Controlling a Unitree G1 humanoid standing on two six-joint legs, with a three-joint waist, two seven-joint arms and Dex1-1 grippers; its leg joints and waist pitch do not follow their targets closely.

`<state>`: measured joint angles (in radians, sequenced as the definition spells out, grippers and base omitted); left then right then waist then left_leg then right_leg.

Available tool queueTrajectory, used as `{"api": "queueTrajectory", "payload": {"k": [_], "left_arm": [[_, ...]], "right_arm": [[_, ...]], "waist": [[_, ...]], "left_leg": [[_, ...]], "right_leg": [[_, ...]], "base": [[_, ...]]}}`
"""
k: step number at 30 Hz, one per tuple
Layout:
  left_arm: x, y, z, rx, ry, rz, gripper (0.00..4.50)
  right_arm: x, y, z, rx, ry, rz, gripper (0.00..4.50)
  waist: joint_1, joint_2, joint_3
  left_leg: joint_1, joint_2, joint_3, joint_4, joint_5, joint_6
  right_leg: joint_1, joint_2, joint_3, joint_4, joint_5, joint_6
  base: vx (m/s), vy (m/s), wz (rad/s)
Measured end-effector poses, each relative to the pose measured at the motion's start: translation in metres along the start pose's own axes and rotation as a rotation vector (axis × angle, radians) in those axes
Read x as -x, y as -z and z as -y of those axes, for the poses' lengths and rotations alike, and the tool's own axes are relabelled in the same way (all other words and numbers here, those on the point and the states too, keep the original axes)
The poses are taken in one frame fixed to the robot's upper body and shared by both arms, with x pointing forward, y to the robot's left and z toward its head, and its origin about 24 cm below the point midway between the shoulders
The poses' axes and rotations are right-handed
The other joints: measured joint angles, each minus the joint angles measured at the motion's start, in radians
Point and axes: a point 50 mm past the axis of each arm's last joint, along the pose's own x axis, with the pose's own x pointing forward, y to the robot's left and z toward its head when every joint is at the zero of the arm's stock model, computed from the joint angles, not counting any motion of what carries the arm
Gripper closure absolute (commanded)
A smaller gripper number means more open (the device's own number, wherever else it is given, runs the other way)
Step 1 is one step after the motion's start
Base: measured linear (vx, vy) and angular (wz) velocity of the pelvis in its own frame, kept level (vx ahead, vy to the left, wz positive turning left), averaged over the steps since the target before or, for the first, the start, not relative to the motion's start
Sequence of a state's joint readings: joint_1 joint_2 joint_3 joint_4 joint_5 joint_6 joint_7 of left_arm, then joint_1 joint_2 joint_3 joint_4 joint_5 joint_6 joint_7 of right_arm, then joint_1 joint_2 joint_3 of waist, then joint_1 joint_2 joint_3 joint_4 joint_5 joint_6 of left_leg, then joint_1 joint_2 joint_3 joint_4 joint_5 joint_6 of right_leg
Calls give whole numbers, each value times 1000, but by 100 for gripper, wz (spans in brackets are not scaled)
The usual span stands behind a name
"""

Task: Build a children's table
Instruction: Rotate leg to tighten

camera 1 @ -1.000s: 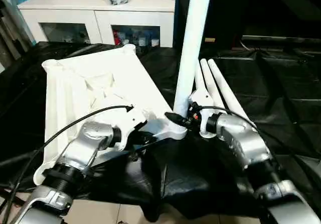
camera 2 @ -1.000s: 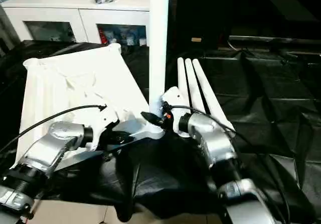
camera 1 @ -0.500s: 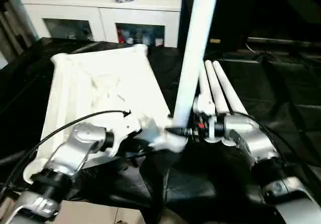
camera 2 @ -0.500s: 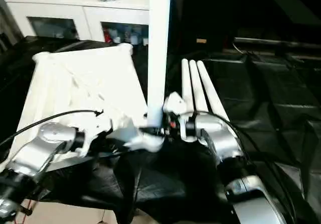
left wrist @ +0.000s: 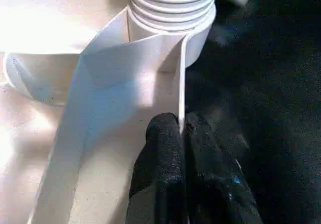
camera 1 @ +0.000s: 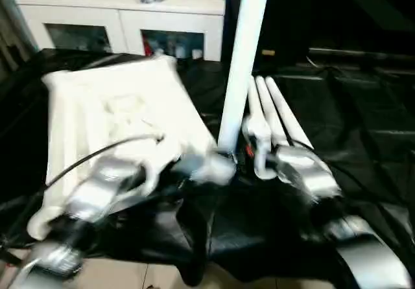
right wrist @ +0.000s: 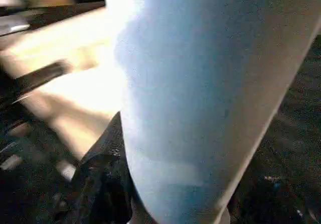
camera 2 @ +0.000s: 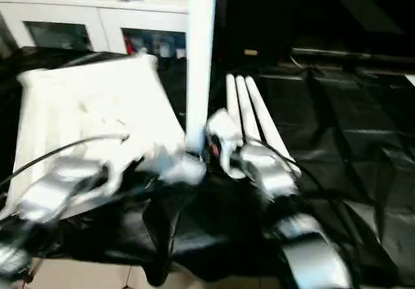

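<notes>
left eye view: the white tabletop (camera 1: 117, 117) lies underside up on a black sheet (camera 1: 363, 107), and one white leg (camera 1: 241, 56) stands upright in its corner socket (camera 1: 217, 166) at the near right corner. three more legs (camera 1: 272, 111) lie side by side on the sheet just beside the tabletop's right edge. left wrist view has the left gripper (left wrist: 181, 133) pinched together on a thin rib of the tabletop, just below the socket's ringed collar (left wrist: 173, 5). right wrist view shows the right gripper (right wrist: 118, 158) against the standing leg low down, one black finger (right wrist: 103, 179) pressed to it; whether the pair is clamped, i cannot tell. behind the sheet stands a white cabinet (camera 1: 123, 13) with glass doors. no writing can be read anywhere.
</notes>
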<state>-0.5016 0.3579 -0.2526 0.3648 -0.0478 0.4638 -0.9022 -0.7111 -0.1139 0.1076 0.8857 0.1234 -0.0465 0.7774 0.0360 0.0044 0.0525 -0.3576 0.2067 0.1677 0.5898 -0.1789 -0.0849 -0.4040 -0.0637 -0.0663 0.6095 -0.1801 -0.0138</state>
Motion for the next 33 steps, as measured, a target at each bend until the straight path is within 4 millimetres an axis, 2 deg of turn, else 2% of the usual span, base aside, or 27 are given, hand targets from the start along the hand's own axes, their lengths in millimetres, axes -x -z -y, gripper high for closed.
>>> {"api": "queueTrajectory", "payload": {"k": [5, 8, 13, 21, 22, 23, 25, 27, 33], "left_arm": [[-22, -17, 1, 95, -140, 7, 450], [-30, -22, 4, 111, -178, 10, 450], [-30, -26, 3, 97, -210, 1, 450], [-28, -25, 1, 93, -232, -10, 450], [-28, -25, 1, 92, -233, -11, 450], [-28, -25, 0, 92, -234, -12, 450], [-27, -25, 0, 92, -235, -13, 450], [-27, -24, 0, 91, -236, -13, 450], [-22, -23, -5, 83, -252, -19, 450]], "right_arm": [[-18, -7, 8, -88, 260, -8, 260], [-23, -11, 11, -126, 339, -17, 260], [-28, -15, 11, -130, 365, -20, 260], [-35, -17, 7, -110, 382, -46, 260], [-35, -17, 7, -111, 382, -46, 225], [-35, -17, 7, -113, 382, -45, 225], [-36, -17, 6, -126, 377, -42, 190], [-37, -15, 5, -150, 368, -35, 182], [-39, -13, 0, -177, 324, -28, 118]], "waist": [[-2, 1, 1], [-2, 1, 1], [1, 1, 0], [-3, 1, 0], [-3, 1, 0], [-3, 1, 0], [-4, 1, 0], [-6, 2, 0], [-8, 3, 1]], "left_leg": [[-1, 0, -1, 0, 0, 0], [-1, 0, -1, 0, 0, 0], [0, 0, -1, -5, 0, 0], [2, 0, -1, -5, 0, -1], [4, 0, -1, -5, -1, -1], [4, 0, -1, -5, -1, -2], [5, 0, -1, -6, -1, -2], [5, 0, -1, -6, -1, -2], [5, 0, -2, -8, -2, -3]], "right_leg": [[-1, 0, 0, 0, 2, -4], [-1, 0, 0, 1, 3, -4], [-1, 1, 0, 0, 5, -9], [-1, 2, 0, 0, 2, -5], [-1, 2, 0, 0, 2, -5], [-1, 2, 0, 0, 2, -5], [-1, 2, 0, 0, 3, -5], [-1, 3, 1, 0, 3, -5], [-3, 3, 0, 0, 3, -6]], "base": [[0, 0, 0], [0, 0, 0], [0, 0, 0], [0, 0, 0], [0, 0, 0], [0, 0, 0], [0, 0, 0], [0, 0, 0], [0, 0, 0]]}}
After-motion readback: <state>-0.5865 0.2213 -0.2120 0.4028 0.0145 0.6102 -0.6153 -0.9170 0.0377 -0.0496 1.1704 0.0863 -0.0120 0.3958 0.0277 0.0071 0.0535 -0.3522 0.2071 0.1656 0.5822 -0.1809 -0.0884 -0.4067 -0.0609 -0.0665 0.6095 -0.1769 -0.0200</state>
